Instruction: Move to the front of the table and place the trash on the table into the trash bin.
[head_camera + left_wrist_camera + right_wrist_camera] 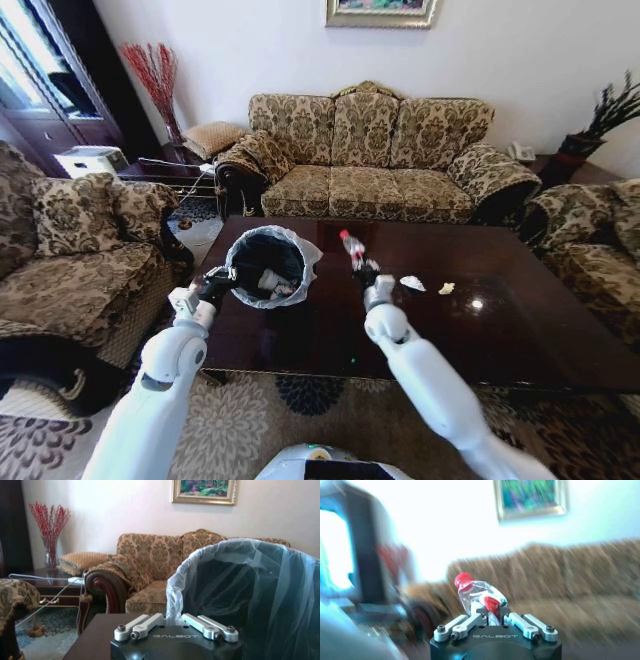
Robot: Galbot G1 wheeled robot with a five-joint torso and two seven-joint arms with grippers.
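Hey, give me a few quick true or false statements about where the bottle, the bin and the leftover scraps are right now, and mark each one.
1. The right hand grips the clear bottle with a red cap. True.
2. The trash bin stands on the carpet beside the table. False: it stands on the table, near its left end.
3. The left hand is closed on the bin's white plastic liner. True.
4. No trash is left on the tabletop. False: a white paper scrap and a yellowish scrap lie to the right of the right hand.
5. The bin is empty. False: pale items lie inside it.
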